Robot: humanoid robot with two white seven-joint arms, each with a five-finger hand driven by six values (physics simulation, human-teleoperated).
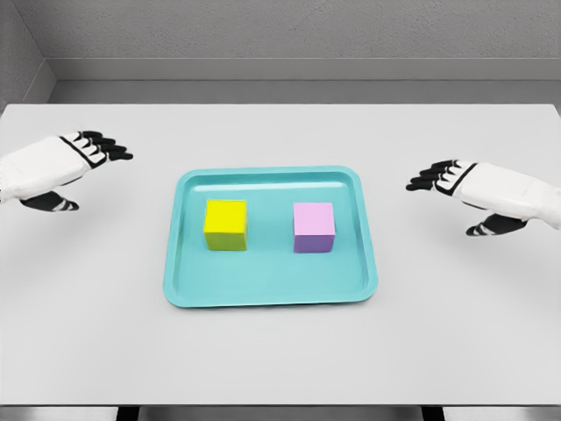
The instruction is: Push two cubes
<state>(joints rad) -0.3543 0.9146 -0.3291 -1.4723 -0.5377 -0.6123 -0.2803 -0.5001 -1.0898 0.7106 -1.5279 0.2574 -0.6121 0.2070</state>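
While both hands (74, 162) (465, 189) hover open-fingered, the teal tray (272, 294) holds a yellow cube (225, 225) and purple cube (314, 227).

Both forearms cut off at side edges; table (280, 360) front corners cropped.

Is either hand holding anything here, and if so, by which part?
Nothing is held. The left hand and right hand hover open beside the tray, clear of the yellow cube and purple cube.
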